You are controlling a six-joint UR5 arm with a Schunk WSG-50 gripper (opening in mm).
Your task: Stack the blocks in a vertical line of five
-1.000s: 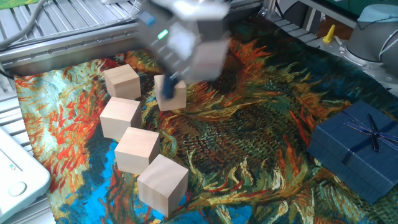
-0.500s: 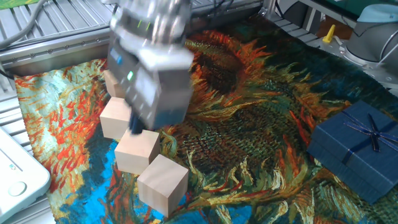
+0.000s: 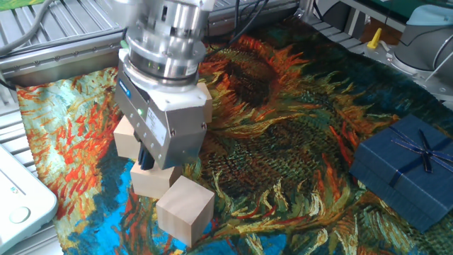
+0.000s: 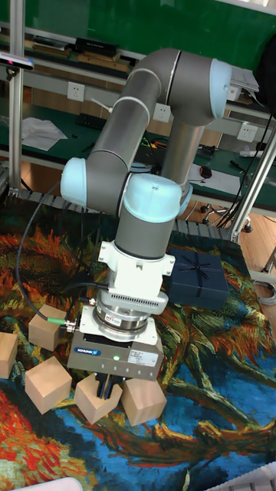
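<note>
Now hand (image 4: pixel 108 387) sits above a block (image 4: pixel 144 402), cloth edge near.

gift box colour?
Dark blue gift box with matching ribbon; clearest in the fixed view.

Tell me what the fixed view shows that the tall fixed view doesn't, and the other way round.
Only the fixed view shows much of the white device at the left edge. Only the tall fixed view shows the whole arm, the shelves behind it, and the blocks spread in a row along the cloth. Both show the pincer low over a block, another block beside it, the blue gift box and the painted cloth. The pincer is gripping nothing.
</note>
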